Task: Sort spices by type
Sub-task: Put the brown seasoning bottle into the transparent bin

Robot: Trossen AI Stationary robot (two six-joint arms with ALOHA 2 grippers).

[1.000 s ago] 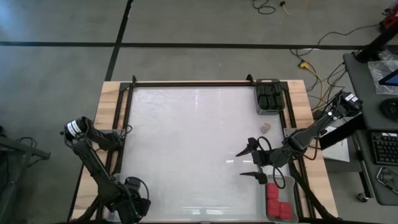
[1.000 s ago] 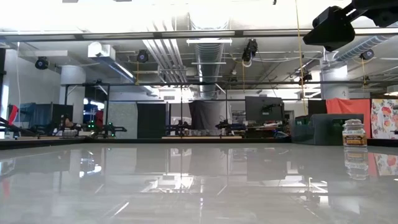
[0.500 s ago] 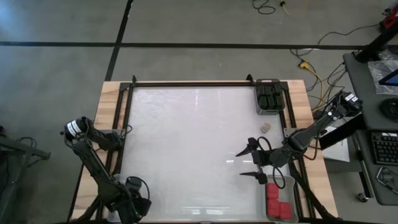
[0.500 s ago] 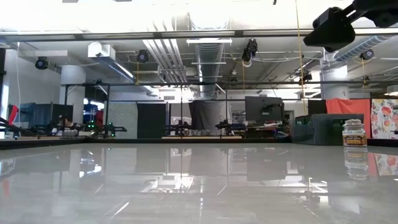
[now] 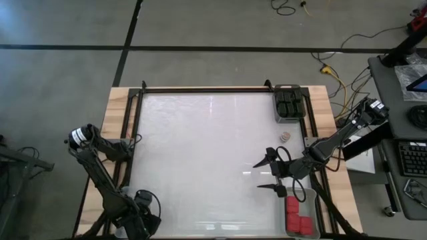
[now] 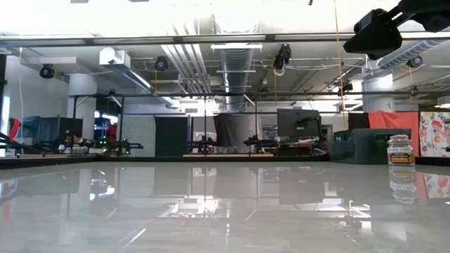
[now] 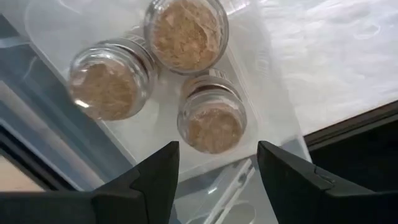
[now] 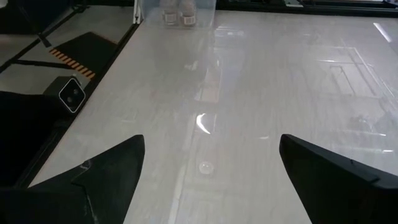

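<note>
Three round jars of tan spice stand in a clear bin [image 7: 261, 81] at the table's near left corner; the nearest jar [image 7: 211, 119] stands upright on the bin's floor. My left gripper [image 7: 217, 171] hovers open above them, pointing down, with nothing between its fingers. One more tan-lidded jar [image 5: 285, 136] stands alone on the table at the right and also shows in the low view [image 6: 401, 150]. My right gripper [image 5: 267, 175] hangs wide open over the table, near that jar, and is empty [image 8: 211, 180].
A dark grey-green bin of black jars [image 5: 289, 105] sits at the far right corner. Another bin with red-topped jars [image 5: 297, 217] sits at the near right corner. The white table top [image 5: 200, 153] lies bare between the arms, inside a black frame.
</note>
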